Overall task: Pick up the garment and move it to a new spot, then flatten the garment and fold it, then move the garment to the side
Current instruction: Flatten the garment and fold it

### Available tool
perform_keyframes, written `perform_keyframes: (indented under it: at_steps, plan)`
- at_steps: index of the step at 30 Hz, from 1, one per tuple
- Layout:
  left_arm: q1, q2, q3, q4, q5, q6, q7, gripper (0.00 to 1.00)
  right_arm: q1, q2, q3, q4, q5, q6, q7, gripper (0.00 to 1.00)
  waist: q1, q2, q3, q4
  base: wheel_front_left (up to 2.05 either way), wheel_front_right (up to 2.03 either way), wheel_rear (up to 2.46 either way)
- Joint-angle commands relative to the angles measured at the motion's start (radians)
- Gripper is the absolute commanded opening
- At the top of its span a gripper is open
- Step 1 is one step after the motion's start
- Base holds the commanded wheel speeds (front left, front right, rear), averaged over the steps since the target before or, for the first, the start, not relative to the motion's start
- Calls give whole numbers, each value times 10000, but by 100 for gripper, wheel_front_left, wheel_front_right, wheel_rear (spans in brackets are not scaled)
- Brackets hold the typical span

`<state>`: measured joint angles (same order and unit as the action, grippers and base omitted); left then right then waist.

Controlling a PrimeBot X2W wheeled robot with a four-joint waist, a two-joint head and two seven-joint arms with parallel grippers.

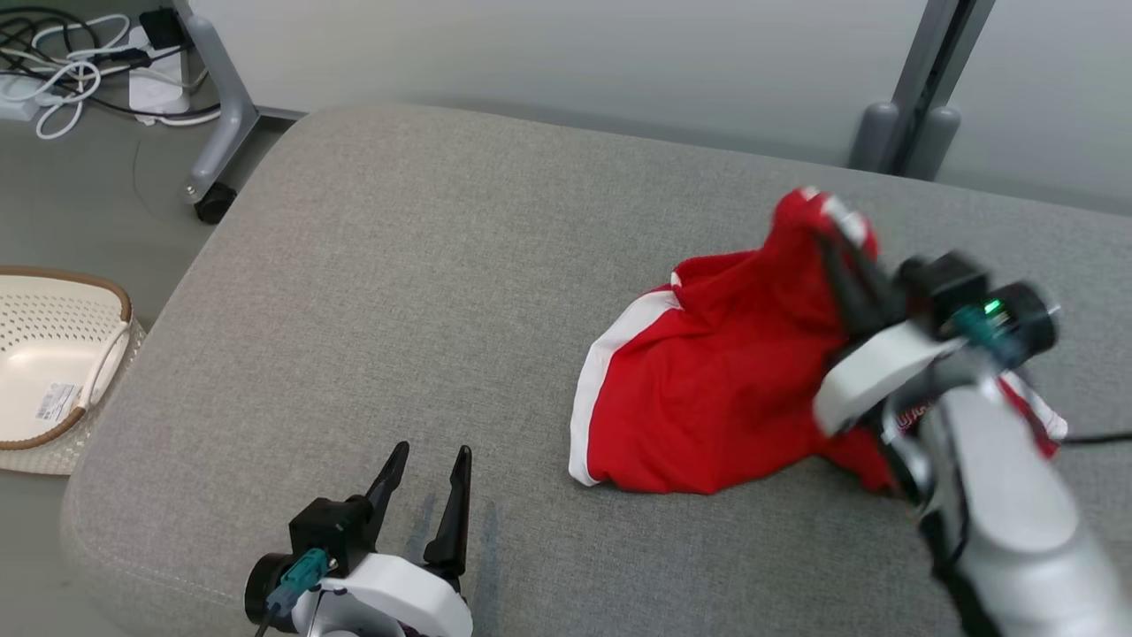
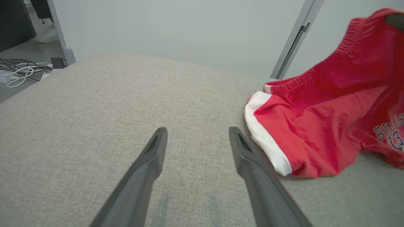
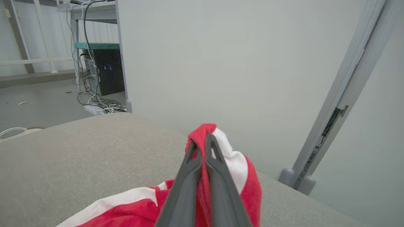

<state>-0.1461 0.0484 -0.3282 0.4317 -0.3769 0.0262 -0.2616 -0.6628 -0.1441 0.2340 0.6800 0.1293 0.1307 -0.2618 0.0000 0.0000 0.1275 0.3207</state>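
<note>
Right pincer (image 1: 827, 234) is pinched tight on the elastic waistband of the garment (image 1: 716, 389), a pair of red shorts with white side stripes, and in the right wrist view its two dark fingers (image 3: 189, 176) stand pressed together with a fold of red and white cloth (image 3: 254, 192) caught between the tips. From that grip the garment hangs down and spreads out below and to the left of the pincer. Its top is lifted into a peak, while the lower hem and one white-striped leg rest on the grey fabric-covered bench (image 1: 398, 265). Left pincer (image 1: 432, 456) hovers low over the bench, well apart from the right one, with its jaws spread wide and nothing between them. In the left wrist view (image 2: 197, 132) the garment (image 2: 315, 126) lies just to the right of its right finger, the white hem close to that finger, though whether the two touch cannot be told. Dark blue lettering (image 2: 389, 130) shows further right on the cloth. Well off to the left of the left pincer, past the bench edge, a pale perforated basket (image 1: 53, 310) sits on the floor, and white cables (image 1: 62, 71) lie beyond it.
</note>
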Motion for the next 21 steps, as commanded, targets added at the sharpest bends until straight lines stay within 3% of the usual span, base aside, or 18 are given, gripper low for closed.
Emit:
perform_keyframes:
  at_steps: [1,9,10,11,12,13,17,21]
  plan:
    - [95,46,33,39,29,-62,-43,100,530,189,245,-295,-307,-2,-34,0,0,0,-137,-68,0,0,0]
    - [370,43,171,169,74,-148,-43,100,2562,852,2687,-169,-123,-2,-35,0,0,0,-400,-57,0,0,0]
    - [375,43,224,219,89,-155,-43,100,2784,890,3336,14,212,-2,-37,16,0,0,-474,-74,0,0,0]
    - [375,43,224,219,89,-155,-43,100,2784,890,3336,14,212,-2,-37,16,0,0,-474,-74,0,0,0]
    - [400,45,248,249,112,-159,-43,100,2930,894,3733,23,558,-2,-39,41,0,0,-521,-83,0,0,0]
    - [465,42,279,305,155,-147,-43,100,3055,935,4652,-193,1433,0,-37,100,0,0,-620,-141,0,0,0]
    - [576,40,398,272,219,-123,-43,100,2803,850,5597,-668,2597,-2,-38,100,0,0,-865,-504,0,0,0]
    - [705,46,652,139,295,-43,-43,100,2840,871,4686,-845,2526,-2,-38,100,0,0,-1162,-1136,0,0,0]
